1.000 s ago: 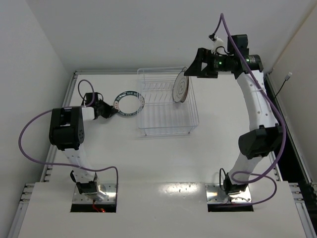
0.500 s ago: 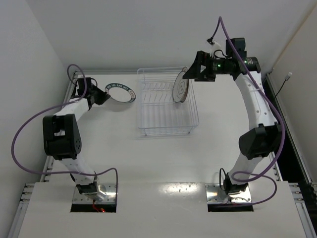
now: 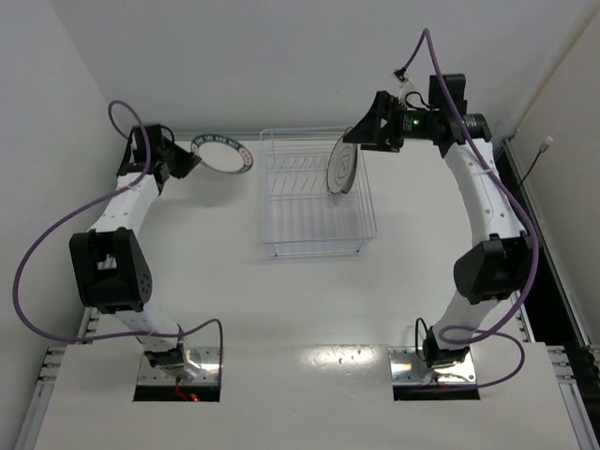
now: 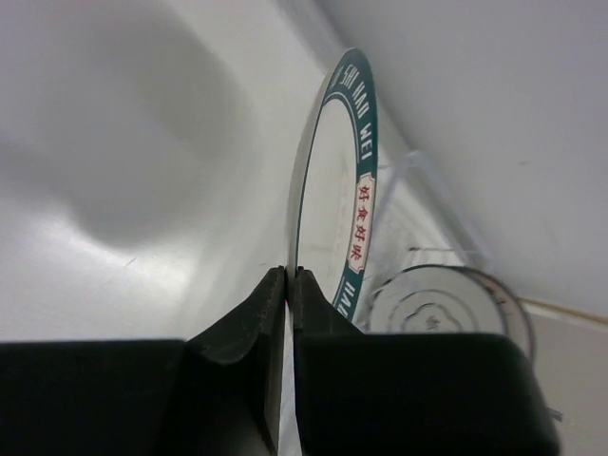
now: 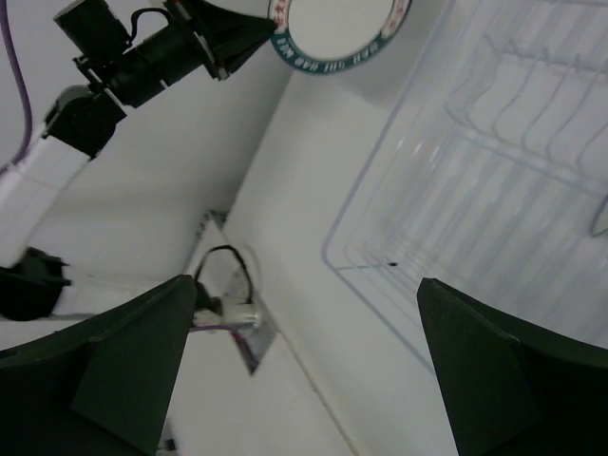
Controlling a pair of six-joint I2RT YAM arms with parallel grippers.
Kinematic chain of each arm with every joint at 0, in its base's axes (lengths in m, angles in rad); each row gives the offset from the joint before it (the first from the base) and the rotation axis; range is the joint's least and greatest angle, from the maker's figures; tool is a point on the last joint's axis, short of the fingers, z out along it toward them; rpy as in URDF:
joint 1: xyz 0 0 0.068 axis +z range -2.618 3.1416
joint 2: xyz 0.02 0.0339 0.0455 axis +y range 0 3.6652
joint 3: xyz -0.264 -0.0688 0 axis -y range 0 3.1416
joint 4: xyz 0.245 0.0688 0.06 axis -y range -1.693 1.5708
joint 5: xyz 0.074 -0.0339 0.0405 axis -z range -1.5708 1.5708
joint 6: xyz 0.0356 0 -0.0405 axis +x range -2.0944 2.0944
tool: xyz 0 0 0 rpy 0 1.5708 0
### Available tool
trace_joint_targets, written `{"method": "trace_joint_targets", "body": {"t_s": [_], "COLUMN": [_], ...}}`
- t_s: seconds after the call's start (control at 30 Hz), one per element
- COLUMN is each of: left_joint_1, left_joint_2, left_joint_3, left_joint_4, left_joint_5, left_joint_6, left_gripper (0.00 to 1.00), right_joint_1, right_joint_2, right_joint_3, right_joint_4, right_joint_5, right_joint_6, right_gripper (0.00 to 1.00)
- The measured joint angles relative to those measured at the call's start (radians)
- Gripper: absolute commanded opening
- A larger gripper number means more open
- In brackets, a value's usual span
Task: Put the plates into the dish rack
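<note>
Teal-rimmed plate (image 4: 332, 209) higher; "HAO WEI"

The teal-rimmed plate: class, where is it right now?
Top view, far left: the teal-rimmed plate sits in the left gripper, jaws shut, left of the dish rack.

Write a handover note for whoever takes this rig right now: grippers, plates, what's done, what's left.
The left gripper is shut on the rim of the teal-rimmed plate, held on edge to the left of the dish rack.
The right gripper is open and empty, above the rack's far right corner.
Done: the ringed plate stands on edge in the right side of the rack.
Left: slot the teal-rimmed plate into the rack. Only these two plates are in view.
</note>
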Motion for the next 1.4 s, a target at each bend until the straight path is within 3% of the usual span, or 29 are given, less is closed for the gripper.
{"method": "trace_joint_targets", "body": {"t_s": [0.1,0.27,0.4,0.53,0.67,0.8,1.0,1.27,1.33,1.4], "left_joint_1": [0.000,-0.002,-0.040,-0.153,-0.258,-0.316,-0.334,-0.336,-0.343,-0.355], "left_joint_2": [-0.012,-0.110,-0.165,-0.179,-0.171,-0.165,-0.154,-0.153,-0.149,-0.138], "left_joint_3": [0.126,0.156,0.112,0.027,-0.011,-0.009,0.010,0.035,0.038,0.042], "left_joint_4": [-0.005,0.024,0.100,0.159,0.153,0.172,0.185,0.197,0.204,0.217], "left_joint_5": [-0.001,0.033,0.094,0.137,0.178,0.198,0.198,0.201,0.206,0.214], "left_joint_6": [0.001,-0.012,-0.036,-0.056,-0.074,-0.079,-0.078,-0.079,-0.082,-0.091], "left_gripper": [0.00,0.00,0.00,0.00,0.00,0.00,0.00,0.00,0.00,0.00], "right_joint_1": [-0.020,-0.053,-0.045,-0.003,0.036,0.048,0.024,0.010,0.016,0.023], "right_joint_2": [-0.041,-0.056,-0.055,-0.053,-0.037,-0.001,0.019,0.019,0.024,0.039], "right_joint_3": [-0.147,-0.367,-0.454,-0.457,-0.457,-0.436,-0.401,-0.415,-0.440,-0.465], "right_joint_4": [0.230,0.723,0.904,1.012,1.036,0.887,0.608,0.595,0.660,0.748], "right_joint_5": [-0.071,-0.121,-0.140,-0.150,-0.153,-0.119,-0.028,-0.006,-0.023,-0.045], "right_joint_6": [0.190,0.556,0.702,0.761,0.767,0.676,0.508,0.478,0.515,0.571], "right_gripper": [1.00,0.87,0.85,0.85,0.83,0.82,0.82,0.82,0.75,0.56]}}
